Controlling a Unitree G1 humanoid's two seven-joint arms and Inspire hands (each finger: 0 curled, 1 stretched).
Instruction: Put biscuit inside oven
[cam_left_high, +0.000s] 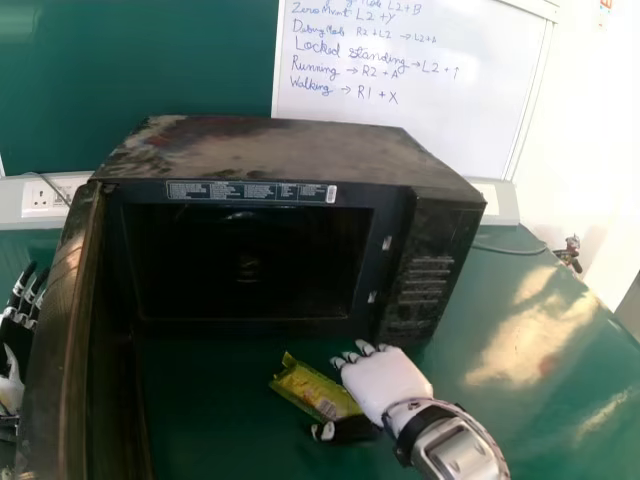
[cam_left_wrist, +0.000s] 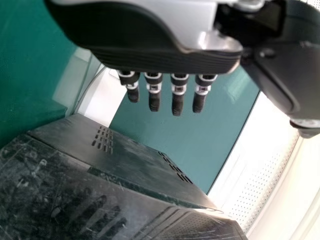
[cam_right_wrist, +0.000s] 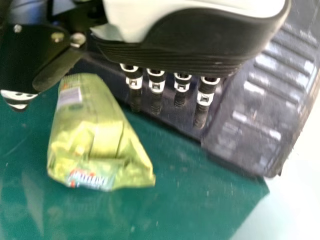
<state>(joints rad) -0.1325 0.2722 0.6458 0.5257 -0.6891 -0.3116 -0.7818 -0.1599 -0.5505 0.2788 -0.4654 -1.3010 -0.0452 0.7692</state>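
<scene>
At lower centre, the right hand (cam_left_high: 385, 383), unclenched, seems to be aligning with the biscuit packet (cam_left_high: 312, 389); pinching should follow.

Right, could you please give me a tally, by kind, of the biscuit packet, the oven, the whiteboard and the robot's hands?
Biscuit packet: 1
Oven: 1
Whiteboard: 1
Hands: 2 (left hand, right hand)
Total: 5

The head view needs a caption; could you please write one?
Robot's right hand beside a biscuit packet before an open microwave oven.
</scene>
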